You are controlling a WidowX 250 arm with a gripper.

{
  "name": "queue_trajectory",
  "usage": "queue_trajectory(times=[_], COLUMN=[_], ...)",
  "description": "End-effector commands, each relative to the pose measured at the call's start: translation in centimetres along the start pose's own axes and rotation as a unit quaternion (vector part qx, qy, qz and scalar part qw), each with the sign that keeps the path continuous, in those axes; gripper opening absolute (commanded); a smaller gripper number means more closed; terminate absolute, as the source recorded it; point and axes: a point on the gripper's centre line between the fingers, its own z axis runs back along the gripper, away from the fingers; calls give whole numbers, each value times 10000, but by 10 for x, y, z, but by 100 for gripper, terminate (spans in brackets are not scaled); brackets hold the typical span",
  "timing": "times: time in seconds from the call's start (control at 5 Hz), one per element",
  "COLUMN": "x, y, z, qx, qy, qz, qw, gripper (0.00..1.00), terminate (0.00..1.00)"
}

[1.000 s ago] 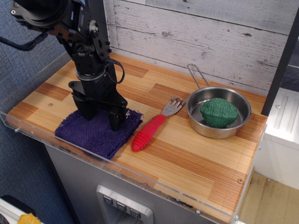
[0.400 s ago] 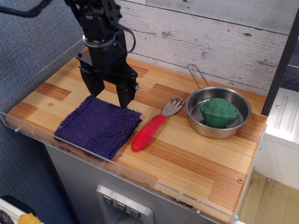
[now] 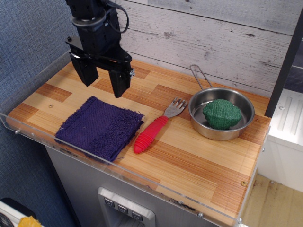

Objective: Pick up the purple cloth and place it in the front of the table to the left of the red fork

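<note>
The purple cloth (image 3: 100, 127) lies flat at the front left of the wooden table (image 3: 199, 161), its right edge next to the handle of the red fork (image 3: 154, 128). The fork lies at an angle with its silver tines pointing toward the back. My gripper (image 3: 104, 89) hangs open and empty above the cloth's back edge, its two black fingers (image 3: 120, 85) spread apart and clear of the cloth.
A metal pan (image 3: 221, 115) with a green scrubber-like object (image 3: 221, 113) in it stands right of the fork. A clear acrylic rim (image 3: 123, 172) runs along the front edge. A plank wall stands behind the table.
The gripper was down on the cloth a second ago; it has let go, risen and drawn back. The cloth lies flat where it was left.
</note>
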Motion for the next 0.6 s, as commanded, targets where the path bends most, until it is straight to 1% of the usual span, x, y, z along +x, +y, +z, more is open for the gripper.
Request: queue_trajectory(times=[0.0,0.2,0.4], x=[6,6,6], y=[4,4,4], z=[7,7,7], qx=[-25,-25,-25], qy=[-51,-51,-51], qz=[-130,-130,-130], qw=[9999,9999,9999], gripper=[100,100,100], terminate=[0,0,100])
